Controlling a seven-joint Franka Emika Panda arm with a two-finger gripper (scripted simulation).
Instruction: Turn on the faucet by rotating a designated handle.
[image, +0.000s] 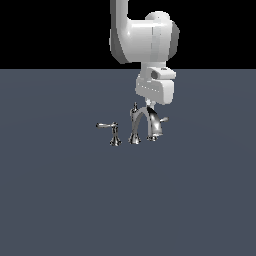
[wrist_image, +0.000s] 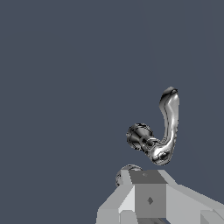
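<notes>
The chrome faucet (image: 135, 127) stands mid-floor, with an arched spout (image: 153, 121) and a finial-topped post (image: 134, 108). The handle (image: 162, 120), a stubby lever with a whitish tip, sticks out on the exterior view's right. In the wrist view the handle (wrist_image: 169, 120) rises curved from its small base (wrist_image: 140, 136), just beyond my fingers (wrist_image: 148, 194). My gripper (image: 148, 103) hangs right behind and above the spout, close to the handle and not touching it. It appears shut and empty, with no gap showing between the fingers. Its fingertips are mostly hidden behind the spout.
A long thin lever (image: 106, 125) on its own slim pedestal (image: 115, 140) stands at the exterior view's left of the post. Another chrome piece (wrist_image: 127, 169) peeks out behind my fingers. The flat grey floor (image: 60, 200) stretches all around.
</notes>
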